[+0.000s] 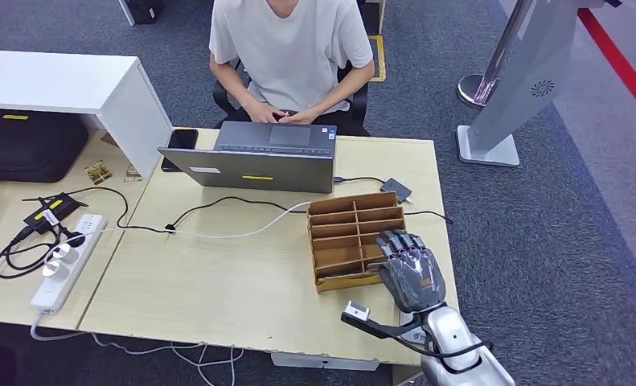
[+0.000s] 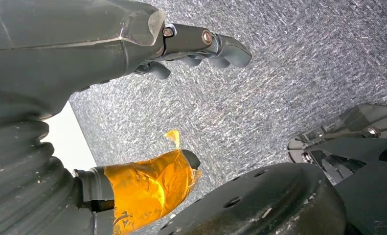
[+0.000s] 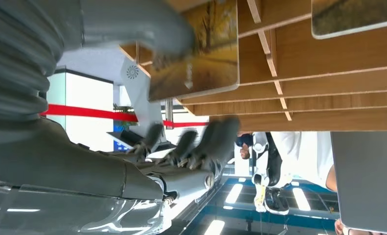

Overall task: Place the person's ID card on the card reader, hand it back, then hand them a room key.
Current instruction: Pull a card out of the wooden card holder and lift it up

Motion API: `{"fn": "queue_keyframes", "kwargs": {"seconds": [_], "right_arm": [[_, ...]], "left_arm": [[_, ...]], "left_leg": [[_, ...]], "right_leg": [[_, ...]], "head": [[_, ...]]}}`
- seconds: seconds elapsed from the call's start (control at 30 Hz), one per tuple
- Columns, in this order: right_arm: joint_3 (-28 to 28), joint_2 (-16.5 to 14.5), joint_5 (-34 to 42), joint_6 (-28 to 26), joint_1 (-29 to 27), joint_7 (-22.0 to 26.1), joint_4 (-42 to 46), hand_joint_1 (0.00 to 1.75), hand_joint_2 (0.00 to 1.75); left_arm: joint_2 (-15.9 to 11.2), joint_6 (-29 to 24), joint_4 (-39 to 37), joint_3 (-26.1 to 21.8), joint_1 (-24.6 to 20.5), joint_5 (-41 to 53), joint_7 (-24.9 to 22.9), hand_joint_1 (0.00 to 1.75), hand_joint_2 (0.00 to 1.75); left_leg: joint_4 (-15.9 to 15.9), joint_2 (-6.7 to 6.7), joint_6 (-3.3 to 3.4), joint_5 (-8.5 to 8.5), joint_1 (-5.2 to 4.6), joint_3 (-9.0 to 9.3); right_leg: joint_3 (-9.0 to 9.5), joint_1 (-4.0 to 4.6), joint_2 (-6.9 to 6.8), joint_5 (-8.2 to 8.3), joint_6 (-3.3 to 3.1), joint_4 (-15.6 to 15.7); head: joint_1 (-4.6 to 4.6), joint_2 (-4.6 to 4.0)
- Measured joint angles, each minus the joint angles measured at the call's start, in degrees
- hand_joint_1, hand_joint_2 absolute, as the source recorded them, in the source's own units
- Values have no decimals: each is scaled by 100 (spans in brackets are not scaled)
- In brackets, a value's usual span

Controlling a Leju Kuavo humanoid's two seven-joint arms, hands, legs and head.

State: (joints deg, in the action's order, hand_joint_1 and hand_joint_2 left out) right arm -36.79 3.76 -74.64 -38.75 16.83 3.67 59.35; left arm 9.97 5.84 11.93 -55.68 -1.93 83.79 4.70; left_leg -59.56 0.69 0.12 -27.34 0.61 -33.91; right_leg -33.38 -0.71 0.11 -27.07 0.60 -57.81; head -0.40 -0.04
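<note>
Seen from the right wrist: a room key card printed with an autumn tree-lined path, standing in a slot of the wooden divider tray on the bench. A second printed card standing in another compartment of the same tray.

Bright even indoor light, soft shadows, blurred close-up wrist views

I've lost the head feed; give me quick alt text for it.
The right hand hangs over the near end of the wooden divided tray on the light desk. Across the desk, a seated person has both hands at an open grey laptop.
</note>
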Motion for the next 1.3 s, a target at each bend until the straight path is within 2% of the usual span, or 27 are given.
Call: {"fn": "queue_keyframes", "kwargs": {"seconds": [1.3], "right_arm": [[157, 72, 479, 261, -69, 372, 16, 175, 175]], "left_arm": [[2, 139, 0, -15, -4, -23, 131, 0, 175]], "left_leg": [[0, 0, 0, 0, 0, -1]], "right_leg": [[1, 0, 0, 0, 0, 0]], "head": [[1, 0]]}}
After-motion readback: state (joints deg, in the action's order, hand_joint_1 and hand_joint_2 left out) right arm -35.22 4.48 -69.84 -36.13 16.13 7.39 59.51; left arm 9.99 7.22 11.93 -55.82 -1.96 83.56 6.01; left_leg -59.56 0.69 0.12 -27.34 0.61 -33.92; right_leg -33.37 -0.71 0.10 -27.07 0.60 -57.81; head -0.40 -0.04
